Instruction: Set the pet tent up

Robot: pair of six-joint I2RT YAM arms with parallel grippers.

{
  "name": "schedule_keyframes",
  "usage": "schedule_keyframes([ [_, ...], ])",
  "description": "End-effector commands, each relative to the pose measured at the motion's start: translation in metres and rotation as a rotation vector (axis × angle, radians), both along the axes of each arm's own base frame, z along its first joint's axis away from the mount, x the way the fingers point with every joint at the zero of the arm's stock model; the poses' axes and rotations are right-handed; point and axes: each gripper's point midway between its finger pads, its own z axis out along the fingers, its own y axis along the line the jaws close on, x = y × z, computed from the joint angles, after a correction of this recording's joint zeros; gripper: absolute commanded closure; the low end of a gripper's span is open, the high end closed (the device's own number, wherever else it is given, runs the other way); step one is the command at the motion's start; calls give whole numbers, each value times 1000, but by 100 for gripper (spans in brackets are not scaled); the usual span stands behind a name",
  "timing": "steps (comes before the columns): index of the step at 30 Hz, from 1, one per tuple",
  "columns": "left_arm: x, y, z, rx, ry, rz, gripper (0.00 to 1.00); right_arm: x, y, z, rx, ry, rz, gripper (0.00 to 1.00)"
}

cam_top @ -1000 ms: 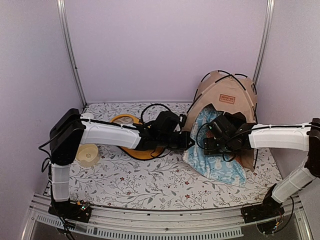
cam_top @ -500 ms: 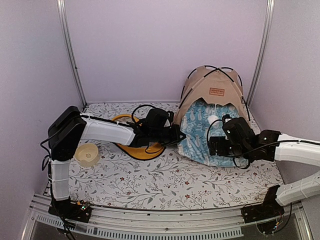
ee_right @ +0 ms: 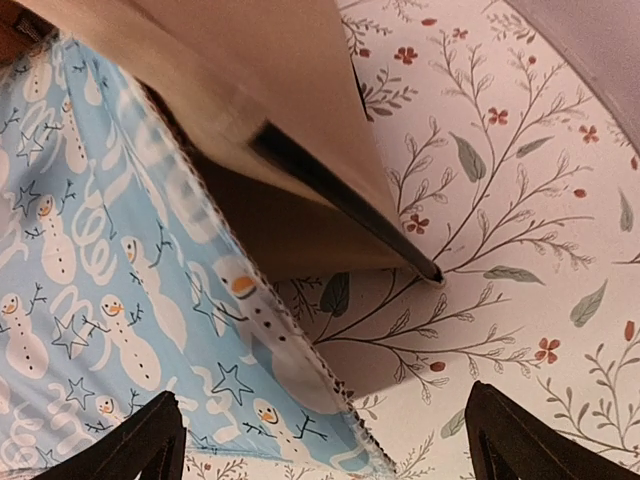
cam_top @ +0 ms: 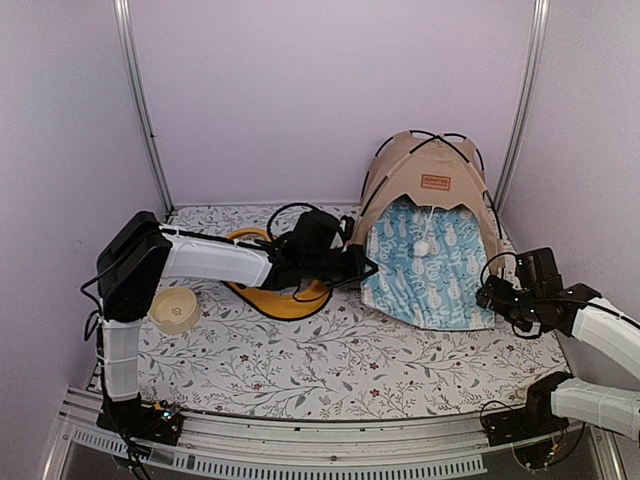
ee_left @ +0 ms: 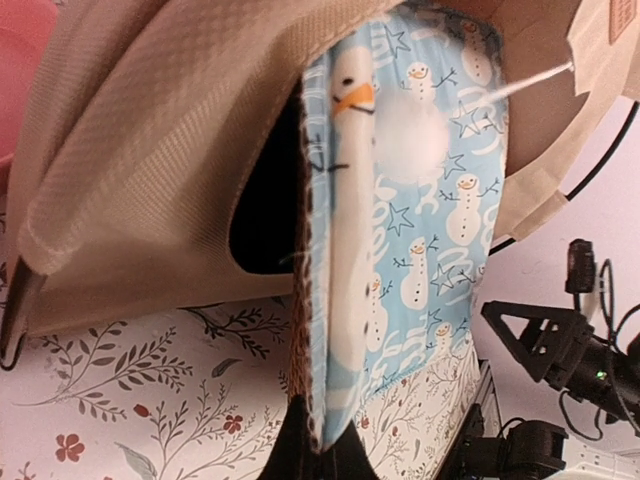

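The tan pet tent (cam_top: 428,180) stands upright at the back right, its black poles crossing over the top and its brown label above the opening. A blue snowman cushion (cam_top: 432,270) leans out of the opening, with the white pom-pom (cam_top: 424,246) hanging in front of it. My left gripper (cam_top: 366,270) is shut on the cushion's left edge (ee_left: 330,330), beside the tent's fabric (ee_left: 150,150). My right gripper (cam_top: 490,297) is open and empty, just off the cushion's lower right corner (ee_right: 100,270), near the tent's black pole end (ee_right: 340,200).
A yellow double-bowl feeder (cam_top: 262,296) lies under my left arm. A cream bowl (cam_top: 175,310) sits at the left. The side walls stand at the table's left and right, the metal frame posts at its back corners. The table has a floral cloth (cam_top: 300,370).
The tent went from tipped and bunched to standing upright. My right gripper let go and drew back to the right. My left gripper kept its hold on the cushion's edge.
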Motion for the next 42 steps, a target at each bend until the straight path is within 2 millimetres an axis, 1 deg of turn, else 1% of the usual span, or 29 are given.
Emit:
schedule_keyframes([
  [1,11,-11,23,-40,-68,-19,100,4,21,-17,165,-5,90,0],
  [2,11,-12,24,-43,-66,-24,100,4,23,-21,178,-2,93,1],
  [4,10,-16,23,-44,-68,-38,100,4,28,-28,205,6,105,9],
  [5,10,-17,23,-44,-70,-44,100,4,30,-30,215,11,110,15],
  [7,9,-21,23,-44,-73,-62,100,7,35,-28,235,5,126,28],
  [8,8,-24,23,-42,-75,-72,100,9,37,-24,243,-4,134,36],
  [11,8,-33,26,-38,-86,-101,100,17,42,-3,255,-51,163,62],
  [12,8,-34,26,-34,-91,-106,100,19,42,3,249,-61,164,69],
  [13,8,-37,27,-31,-97,-112,100,22,42,10,242,-72,168,78],
  [14,8,-39,28,-28,-104,-119,100,24,43,16,237,-85,180,89],
  [15,8,-41,29,-26,-109,-128,100,26,45,26,240,-106,194,97],
  [16,8,-44,31,-21,-113,-137,100,28,47,32,242,-119,208,100],
  [19,11,-51,34,-10,-133,-153,97,35,59,55,255,-169,254,100],
  [22,15,-60,37,-7,-140,-168,94,44,77,74,258,-209,297,100],
  [26,24,-73,38,-3,-144,-182,90,67,89,86,264,-236,299,100],
  [27,28,-75,39,-2,-148,-180,89,73,88,88,259,-248,284,100],
  [29,35,-79,44,-12,-156,-173,86,88,82,84,236,-263,222,100],
  [32,39,-82,48,-12,-179,-183,78,106,68,79,187,-275,125,100],
  [36,37,-81,47,15,-207,-206,62,123,48,81,180,-330,16,100],
  [38,34,-79,44,28,-212,-223,55,129,43,86,205,-357,-19,100],
  [42,28,-74,39,61,-228,-246,43,137,41,109,243,-434,-45,100],
])
